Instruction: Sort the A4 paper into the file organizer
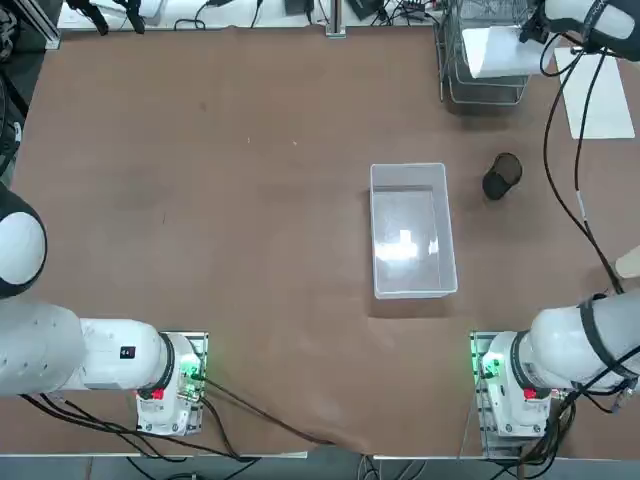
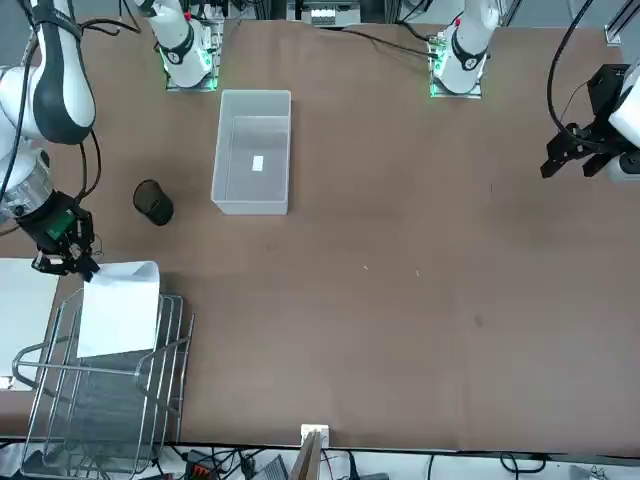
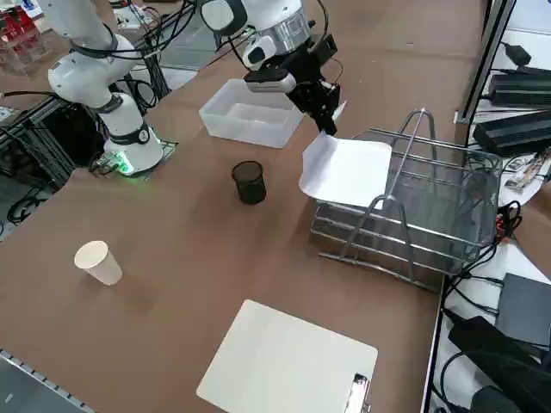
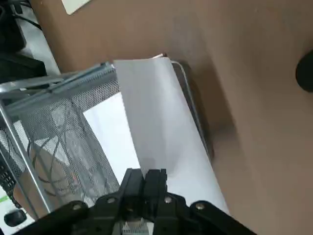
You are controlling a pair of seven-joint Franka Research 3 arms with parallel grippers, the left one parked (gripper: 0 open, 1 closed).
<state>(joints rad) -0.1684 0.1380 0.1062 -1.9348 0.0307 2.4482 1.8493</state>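
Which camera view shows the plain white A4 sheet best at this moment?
The right side view: the plain white A4 sheet hangs from the shut right gripper, its far end over the silver wire-mesh file organizer. The front view shows it flat; the top shows it partly hidden by the gripper; the wrist view shows it close-up and curled.

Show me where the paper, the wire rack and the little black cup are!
A4 paper (image 3: 349, 172), right side view, middle of the sheet.
file organizer (image 3: 448, 202), right side view, mesh tray.
black cup (image 3: 250, 182), right side view, its side.

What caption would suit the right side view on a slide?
Right gripper pinches the A4 paper by one edge, the sheet lying partly over the file organizer.
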